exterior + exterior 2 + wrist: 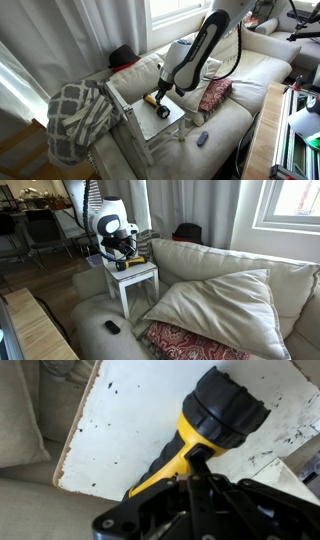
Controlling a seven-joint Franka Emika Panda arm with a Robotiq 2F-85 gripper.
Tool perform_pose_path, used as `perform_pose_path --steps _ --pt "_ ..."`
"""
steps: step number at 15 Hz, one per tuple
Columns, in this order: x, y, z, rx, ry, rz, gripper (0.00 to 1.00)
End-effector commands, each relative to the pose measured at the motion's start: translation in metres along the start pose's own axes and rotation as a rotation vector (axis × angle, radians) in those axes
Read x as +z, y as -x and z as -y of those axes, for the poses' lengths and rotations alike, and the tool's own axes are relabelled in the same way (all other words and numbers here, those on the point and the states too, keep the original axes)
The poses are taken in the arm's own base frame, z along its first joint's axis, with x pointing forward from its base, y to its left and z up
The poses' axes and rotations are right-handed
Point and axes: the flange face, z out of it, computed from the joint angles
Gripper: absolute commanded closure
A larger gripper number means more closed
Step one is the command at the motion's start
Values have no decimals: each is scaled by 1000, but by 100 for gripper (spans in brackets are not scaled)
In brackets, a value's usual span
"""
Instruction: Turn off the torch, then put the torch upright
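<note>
Torch [190, 435] lies on its side on the white chair seat [115, 420], slanting across the wrist view: black head at upper right, yellow body running down toward centre. Tool [203, 468] enters from the bottom edge with its fingers together, tips down on the yellow body just behind the head, not clamped round it. The torch tail is hidden under the tool. The lens faces away in the wrist view, so lit or unlit cannot be told there. Bare chair seat lies open left of the torch, out to the chipped left edge; the head sits nearer the upper right edge. In an exterior view the chair stands on the sofa [255, 75] seat, with a checked blanket [78, 118] close at lower left and a remote [202, 138] well apart at lower right on the seat. In both exterior views the torch is small, and in one of them half covered by the arm [200, 45] [105, 220].
</note>
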Motion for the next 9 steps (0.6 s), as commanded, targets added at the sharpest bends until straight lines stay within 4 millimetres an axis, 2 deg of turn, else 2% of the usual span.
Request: perform_pose_path --steps 1,6,9 --pt "31 21 2 -7 10 105 100" --pt "11 3 -4 35 10 2 100" --pt "5 2 -7 49 7 -24 100"
